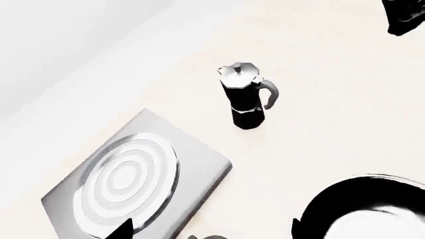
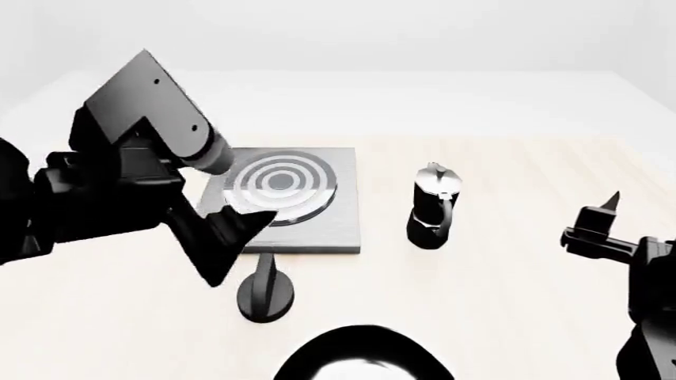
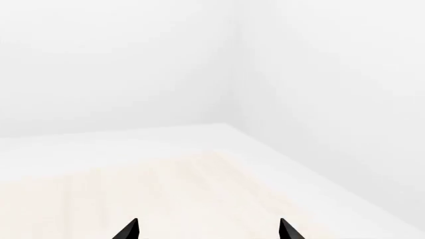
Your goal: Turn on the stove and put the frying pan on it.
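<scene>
The stove (image 2: 301, 218) is a flat grey plate with a ringed burner, lying on the pale table; the left wrist view shows the stove (image 1: 133, 179) from above. Its small black knob (image 2: 264, 291) stands just in front of the plate. The frying pan (image 2: 359, 358) is cut off by the near edge of the head view, and the left wrist view catches the frying pan (image 1: 371, 209) only partly; its handle is out of view. My left gripper (image 2: 237, 245) hangs open above the plate's front corner and the knob, holding nothing. At the far right my right gripper (image 2: 602, 218) is open and empty.
A tall black moka pot (image 2: 433, 206) stands upright to the right of the stove, also seen as the moka pot (image 1: 246, 97) in the left wrist view. The right wrist view shows only bare table and white walls beyond the right gripper (image 3: 208, 226).
</scene>
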`<state>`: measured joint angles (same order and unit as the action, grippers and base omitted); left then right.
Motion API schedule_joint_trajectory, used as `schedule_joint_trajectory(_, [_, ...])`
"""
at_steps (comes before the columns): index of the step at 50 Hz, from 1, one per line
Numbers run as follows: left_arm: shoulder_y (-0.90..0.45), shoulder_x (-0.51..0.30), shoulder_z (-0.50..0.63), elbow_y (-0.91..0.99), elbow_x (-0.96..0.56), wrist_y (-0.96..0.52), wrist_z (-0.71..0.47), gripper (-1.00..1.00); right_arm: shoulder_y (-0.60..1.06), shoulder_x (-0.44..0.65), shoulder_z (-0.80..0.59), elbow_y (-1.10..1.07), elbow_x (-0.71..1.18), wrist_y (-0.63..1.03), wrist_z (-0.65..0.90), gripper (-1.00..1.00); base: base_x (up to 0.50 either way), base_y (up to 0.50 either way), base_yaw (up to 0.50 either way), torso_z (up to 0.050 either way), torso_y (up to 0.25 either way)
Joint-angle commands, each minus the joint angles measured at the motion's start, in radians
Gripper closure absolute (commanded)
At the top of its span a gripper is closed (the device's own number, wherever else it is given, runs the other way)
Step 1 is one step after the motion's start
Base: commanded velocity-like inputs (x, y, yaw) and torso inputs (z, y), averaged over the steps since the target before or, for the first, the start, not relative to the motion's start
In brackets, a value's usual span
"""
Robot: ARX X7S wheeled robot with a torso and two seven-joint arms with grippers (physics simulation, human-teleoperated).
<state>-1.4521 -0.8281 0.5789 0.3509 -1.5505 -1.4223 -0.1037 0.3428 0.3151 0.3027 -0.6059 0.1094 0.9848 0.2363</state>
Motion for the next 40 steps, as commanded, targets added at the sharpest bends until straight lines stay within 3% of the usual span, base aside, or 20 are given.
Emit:
schedule_joint_trajectory(1, [-0.036, -0.114, 0.079, 0.289, -0.344, 0.001, -0.043, -1.0, 0.004, 0.004, -0.005, 0.003, 0.018, 0.018, -0.016, -1.0, 0.0, 0.0, 0.0, 0.0, 0.0])
schedule_joint_trajectory(5, [-0.048, -0.127, 0.131, 0.349, -0.473, 0.039, -0.116, -1.0, 0.005, 0.007, -0.009, 0.005, 0.014, 0.025, -0.01, -1.0, 0.0, 0.0, 0.0, 0.0, 0.0])
schedule_joint_trajectory(13, [-0.029, -0.121, 0.196, 0.416, -0.544, 0.063, -0.168, -1.0, 0.001, 0.009, -0.009, 0.013, 0.013, 0.025, -0.006, -1.0, 0.0, 0.0, 0.0, 0.0, 0.0])
schedule_joint_trajectory(23, [0.001, -0.139, 0.256, 0.413, -0.557, 0.042, -0.186, -1.0, 0.0, 0.011, -0.007, 0.017, 0.012, 0.03, 0.0, -1.0, 0.0, 0.0, 0.0, 0.0, 0.0])
schedule_joint_trajectory(30, [0.071, -0.164, 0.273, 0.391, -0.486, 0.008, -0.158, -1.0, -0.001, 0.01, -0.011, 0.021, 0.012, 0.032, 0.003, -1.0, 0.0, 0.0, 0.0, 0.0, 0.0])
schedule_joint_trajectory(40, [0.093, -0.198, 0.372, 0.345, -0.497, -0.023, -0.219, -1.0, -0.007, 0.012, -0.013, 0.031, 0.011, 0.023, 0.007, -1.0, 0.0, 0.0, 0.0, 0.0, 0.0])
